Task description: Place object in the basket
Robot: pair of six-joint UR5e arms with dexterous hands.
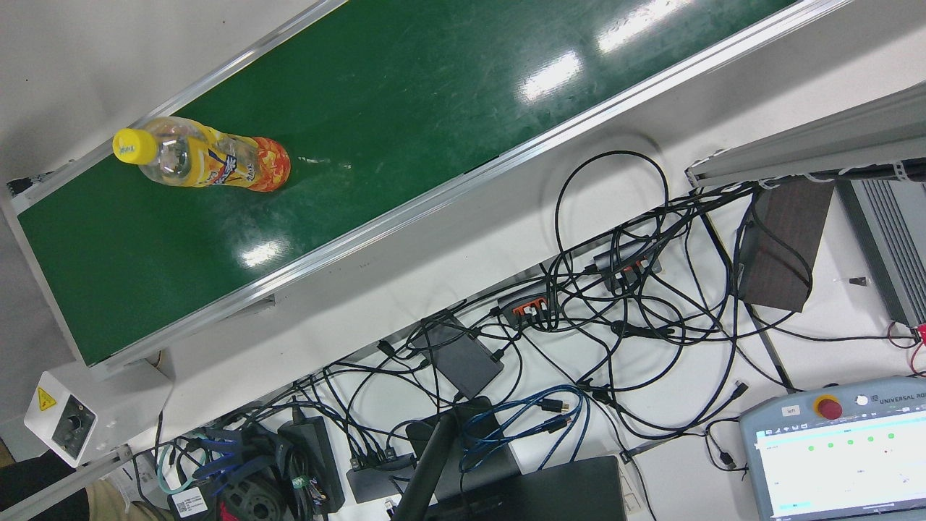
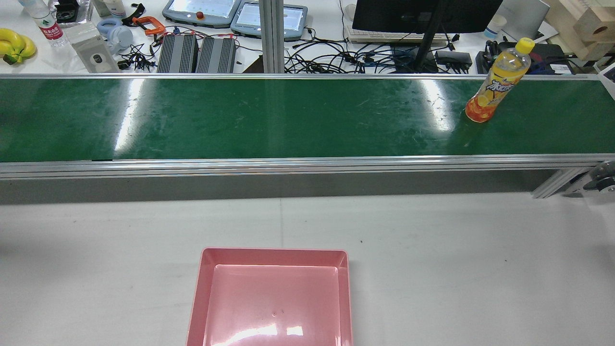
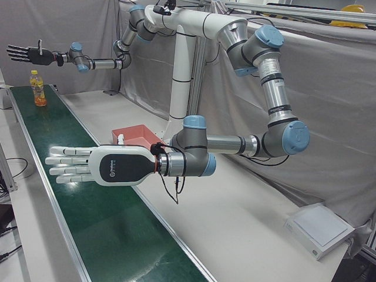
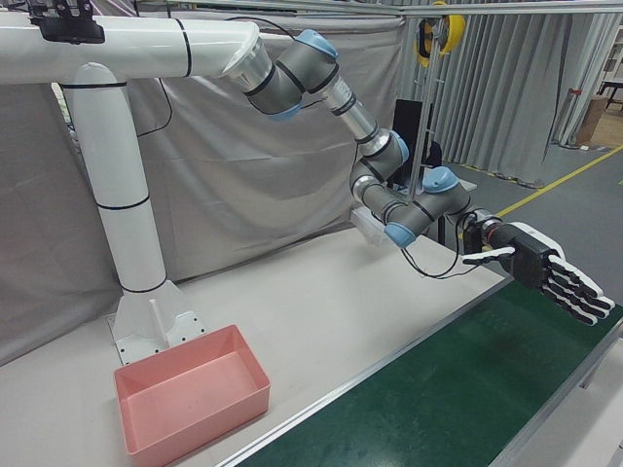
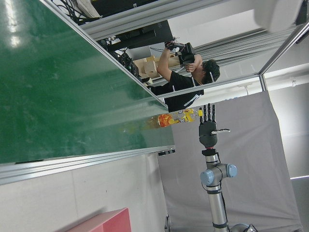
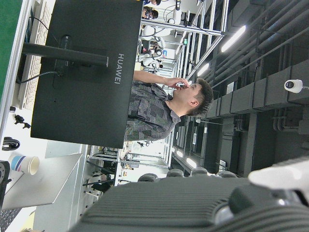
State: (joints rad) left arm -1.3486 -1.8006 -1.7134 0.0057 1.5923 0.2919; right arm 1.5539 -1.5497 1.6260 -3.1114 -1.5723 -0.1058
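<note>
Task is sitting at the very start, nothing done yet. The bottle (image 2: 497, 81) (orange drink, yellow cap) is standing upright on the green belt (image 2: 240, 120), toward its far edge and way over at the right end in the rear view. The pink basket (image 2: 274, 251) is lying empty on the white table (image 2: 432, 264), near side, approx. centre, well apart from the bottle.

Right hand (image 3: 26, 54) is hovering in the air near the bottle end of the belt, above and a bit beyond the bottle, not touching it. Fingers are stretched out flat and spread, holding nothing. Left hand (image 3: 88, 166) is hanging over the belt farther along, well away from the bottle, also flat w/ fingers straight and apart, nothing in it.

What's left, as I'm judging it: everything, i.e. the reach down to the bottle, the grasp, the lift, the carry across to the basket and the release. Right hand looks the likelier one for the pick, being much closer.
</note>
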